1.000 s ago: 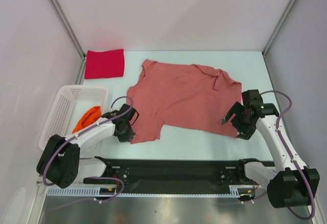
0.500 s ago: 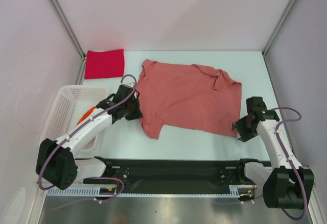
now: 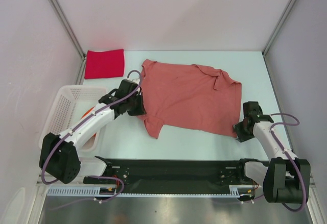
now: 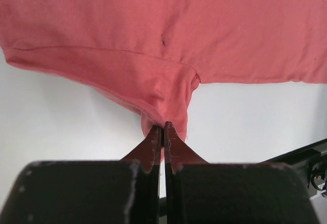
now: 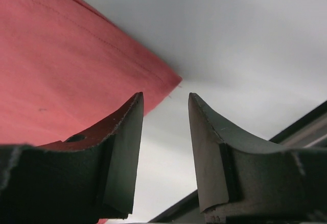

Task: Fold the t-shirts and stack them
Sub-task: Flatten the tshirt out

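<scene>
A salmon-pink t-shirt (image 3: pixel 189 96) lies spread flat in the middle of the table. My left gripper (image 3: pixel 139 107) is at its left edge, shut on a pinched fold of the pink cloth (image 4: pixel 166 101), which rises from the table to the fingertips in the left wrist view. My right gripper (image 3: pixel 238 130) sits low at the shirt's near right corner (image 5: pixel 171 81). Its jaws stand partly apart with the tip of the shirt's corner between them, and one finger rests over the cloth. A crimson red t-shirt (image 3: pixel 104 63) lies folded at the far left. A sliver of the orange t-shirt (image 3: pixel 86 114) shows in the basket behind my left arm.
A white mesh basket (image 3: pixel 61 101) stands at the left edge, under my left arm. The black base rail (image 3: pixel 173 170) runs along the near edge. Slanted white walls close in the table on both sides and at the back.
My left gripper has carried the shirt's near left part away from me and to the right. My right gripper has dropped to the shirt's near right corner and its jaws have narrowed.
</scene>
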`<state>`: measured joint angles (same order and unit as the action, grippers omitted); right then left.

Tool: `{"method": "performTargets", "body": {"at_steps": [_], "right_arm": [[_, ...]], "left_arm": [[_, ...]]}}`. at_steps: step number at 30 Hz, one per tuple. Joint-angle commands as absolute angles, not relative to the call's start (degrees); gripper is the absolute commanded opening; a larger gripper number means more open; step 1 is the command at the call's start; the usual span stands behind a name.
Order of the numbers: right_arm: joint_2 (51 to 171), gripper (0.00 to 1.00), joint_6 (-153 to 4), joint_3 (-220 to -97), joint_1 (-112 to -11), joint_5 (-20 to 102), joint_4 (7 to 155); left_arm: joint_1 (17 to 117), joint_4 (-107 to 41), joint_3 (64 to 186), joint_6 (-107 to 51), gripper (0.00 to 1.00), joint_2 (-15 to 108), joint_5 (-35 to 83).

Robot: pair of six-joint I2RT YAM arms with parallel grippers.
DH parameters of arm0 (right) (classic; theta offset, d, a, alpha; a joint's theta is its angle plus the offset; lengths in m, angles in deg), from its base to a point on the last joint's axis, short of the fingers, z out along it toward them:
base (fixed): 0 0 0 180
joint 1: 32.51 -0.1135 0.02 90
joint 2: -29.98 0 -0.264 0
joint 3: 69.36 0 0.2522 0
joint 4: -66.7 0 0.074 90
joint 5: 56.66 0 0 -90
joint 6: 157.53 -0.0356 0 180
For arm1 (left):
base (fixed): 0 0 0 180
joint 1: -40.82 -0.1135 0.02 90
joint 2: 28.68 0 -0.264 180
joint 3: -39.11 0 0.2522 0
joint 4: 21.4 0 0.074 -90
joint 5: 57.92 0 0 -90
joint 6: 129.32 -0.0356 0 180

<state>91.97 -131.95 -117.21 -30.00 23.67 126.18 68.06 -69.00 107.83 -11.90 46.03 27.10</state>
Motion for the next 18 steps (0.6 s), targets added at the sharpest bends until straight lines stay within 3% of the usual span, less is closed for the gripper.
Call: {"method": "performTargets", "body": {"at_steps": [1,10,18], "right_arm": [[92.55,0.46,-133.45,-116.52,-29.87,20.78,121.6],[96.33,0.45,-135.11,-115.2,-29.87,20.69,120.01],[101.78,0.36,-137.05,-113.45,-29.87,20.25,118.18]], "left_arm": [[68.15,-67.77,110.52,-14.27,0.0,44.88,25.92],[67.72,-68.56,110.35,-14.71,0.0,43.74,26.36],[66.22,-68.91,110.44,-14.45,0.0,42.86,26.89]]}}
